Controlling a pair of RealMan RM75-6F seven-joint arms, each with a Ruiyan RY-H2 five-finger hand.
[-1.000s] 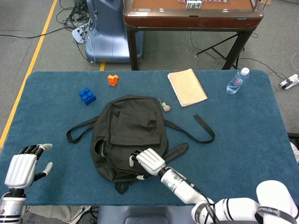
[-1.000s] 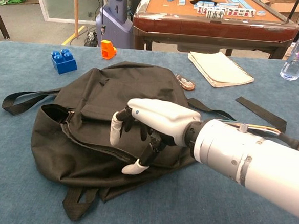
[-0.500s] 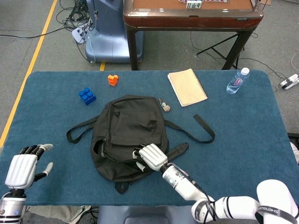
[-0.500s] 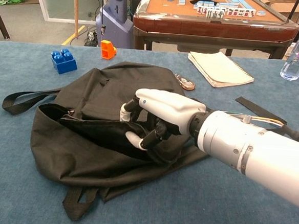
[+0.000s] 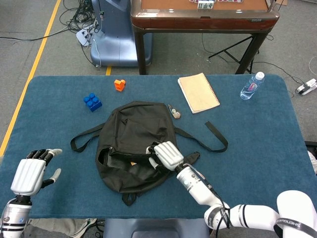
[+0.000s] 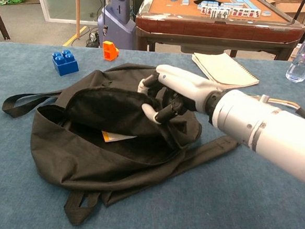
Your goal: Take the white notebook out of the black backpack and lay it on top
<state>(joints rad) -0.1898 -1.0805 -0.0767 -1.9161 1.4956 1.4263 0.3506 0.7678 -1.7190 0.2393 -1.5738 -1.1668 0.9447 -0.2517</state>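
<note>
The black backpack point(image 5: 131, 124) lies flat in the middle of the blue table, its mouth facing me. My right hand point(image 5: 167, 154) grips the upper flap point(image 6: 111, 104) at the zip edge and holds it lifted, so the mouth gapes. Inside, in the chest view, a corner of a white item with an orange edge point(image 6: 114, 137) shows; the rest of it is hidden by fabric. My left hand point(image 5: 32, 173) hovers at the near left table edge, fingers spread, holding nothing. It does not show in the chest view.
A cream spiral notebook point(image 5: 198, 92) lies behind the backpack, a water bottle point(image 5: 251, 86) at the back right. A blue brick point(image 5: 92, 101) and an orange brick point(image 5: 119, 85) sit at the back left. Straps point(image 5: 215, 134) trail to the right. A brown table point(image 5: 203, 15) stands beyond.
My right hand has pulled the flap up and away from me, opening the backpack's mouth wide; the white item inside has come into view. My left hand shifted slightly forward.
</note>
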